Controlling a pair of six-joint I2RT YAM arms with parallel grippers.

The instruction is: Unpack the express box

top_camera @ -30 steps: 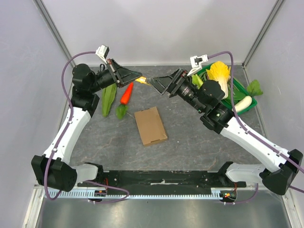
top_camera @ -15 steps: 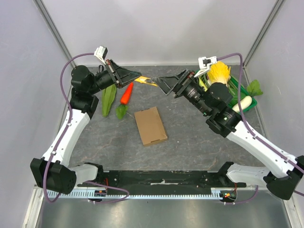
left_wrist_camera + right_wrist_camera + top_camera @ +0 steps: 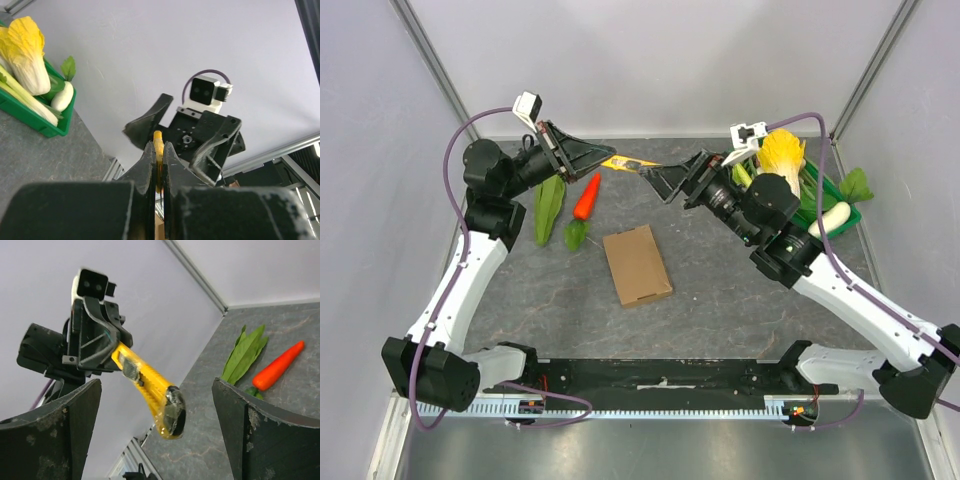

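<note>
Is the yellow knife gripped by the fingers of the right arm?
No, the right fingers stand wide apart, clear of the knife, which the left fingers clamp.

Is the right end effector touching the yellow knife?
Apart. Right wrist view: the open right end effector stands wide of the yellow knife, clear gaps on both sides.

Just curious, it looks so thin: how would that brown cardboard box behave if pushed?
The cardboard box lies flat on the table, so a push would probably slide it, not tip it. Plain thin cardboard suggests it is light and stiff. Its low edges may be awkward to grip.
</note>
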